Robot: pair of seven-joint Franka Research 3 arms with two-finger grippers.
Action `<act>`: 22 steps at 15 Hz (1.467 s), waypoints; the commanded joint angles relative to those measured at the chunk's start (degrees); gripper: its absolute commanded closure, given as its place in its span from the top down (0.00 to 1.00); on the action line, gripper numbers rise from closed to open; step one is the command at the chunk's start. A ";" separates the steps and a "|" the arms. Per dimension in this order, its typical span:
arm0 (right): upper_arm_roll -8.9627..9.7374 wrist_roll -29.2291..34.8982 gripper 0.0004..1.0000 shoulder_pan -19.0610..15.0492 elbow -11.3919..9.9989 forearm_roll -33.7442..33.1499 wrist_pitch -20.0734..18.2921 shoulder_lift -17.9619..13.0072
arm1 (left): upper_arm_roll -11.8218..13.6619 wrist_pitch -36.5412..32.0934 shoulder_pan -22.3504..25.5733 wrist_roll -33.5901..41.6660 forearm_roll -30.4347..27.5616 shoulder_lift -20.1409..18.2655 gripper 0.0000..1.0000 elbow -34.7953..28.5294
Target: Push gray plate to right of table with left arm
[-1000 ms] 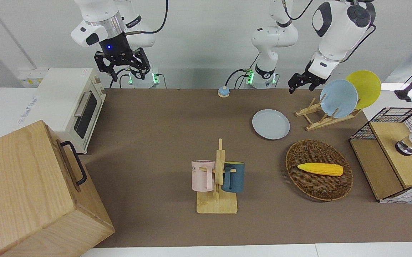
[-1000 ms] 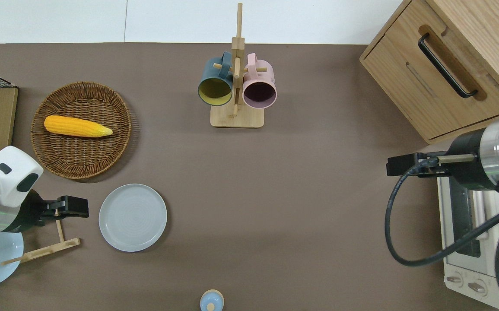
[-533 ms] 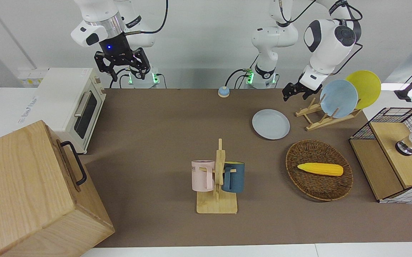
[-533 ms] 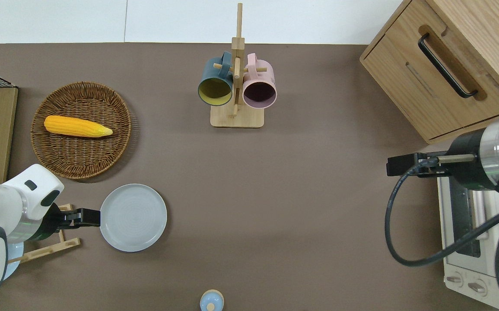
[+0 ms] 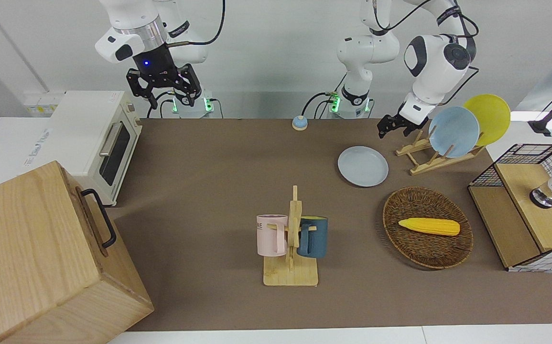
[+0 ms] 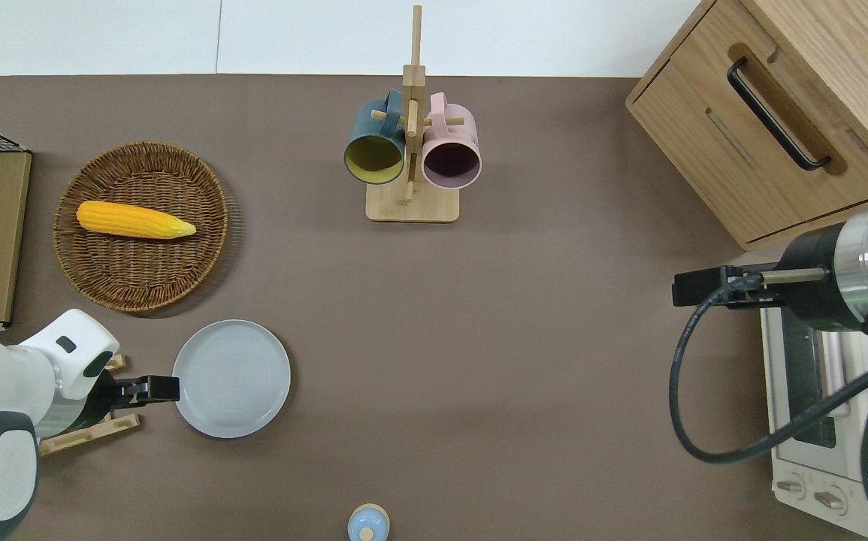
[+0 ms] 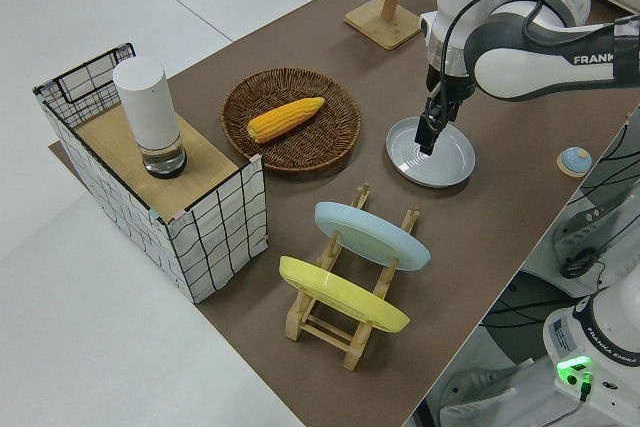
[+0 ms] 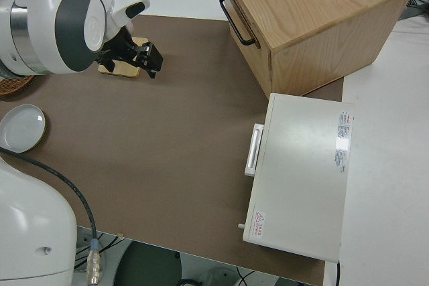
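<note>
The gray plate (image 5: 362, 166) (image 6: 231, 378) (image 7: 432, 151) lies flat on the brown table (image 5: 218, 172) (image 6: 479, 338), toward the left arm's end. My left gripper (image 5: 389, 126) (image 6: 165, 388) (image 7: 428, 139) hangs low at the plate's rim, on the side facing the left arm's end of the table. In the overhead view its black tip meets the rim's edge; whether it touches, I cannot tell. The right arm is parked with its gripper (image 5: 169, 91) (image 8: 146, 60) open and empty.
A wooden rack (image 5: 428, 155) with a light-blue and a yellow plate stands beside the gray plate, under the left arm. A wicker basket (image 6: 140, 282) with corn lies farther out. A mug tree (image 6: 411, 150), wooden cabinet (image 6: 772, 113), toaster oven (image 5: 99, 138) and small bell (image 6: 367, 524) also stand here.
The left gripper swung from over the rack to the gray plate's rim and dropped lower. The plate has not shifted. The right arm stayed still.
</note>
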 commanded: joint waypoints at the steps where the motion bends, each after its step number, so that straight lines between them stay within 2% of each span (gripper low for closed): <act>1: 0.16 0.12 1.00 -0.36 0.85 0.92 -0.31 0.36 | 0.32 6.19 0.10 2.19 -2.81 -1.44 0.99 -5.93; 6: 0.16 0.12 1.00 -0.36 0.85 0.92 -0.31 0.36 | 0.32 13.39 0.63 4.30 -2.82 0.84 0.98 -10.41; 9: 0.16 0.12 1.00 -0.36 0.85 0.92 -0.31 0.36 | 0.40 16.82 0.71 5.96 -2.90 3.91 0.96 -11.56; 14: 0.16 0.12 1.00 -0.36 0.85 0.92 -0.31 0.36 | 0.58 18.41 1.59 7.55 -4.49 5.76 0.96 -11.91; 17: 0.24 0.12 1.00 -0.36 0.85 0.92 -0.31 0.36 | 0.58 19.38 1.59 7.82 -4.49 6.46 0.91 -11.91; 19: 0.24 0.12 1.00 -0.36 0.85 0.92 -0.31 0.36 | 0.58 20.52 1.51 7.82 -4.75 7.17 0.86 -11.91; 20: 0.16 0.12 1.00 -0.36 0.85 0.92 -0.31 0.36 | 0.58 20.78 1.42 7.82 -5.10 7.69 0.79 -11.91; 22: 0.16 0.12 1.00 -0.36 0.85 0.92 -0.31 0.36 | 0.58 20.96 1.42 7.82 -5.36 7.87 0.55 -11.91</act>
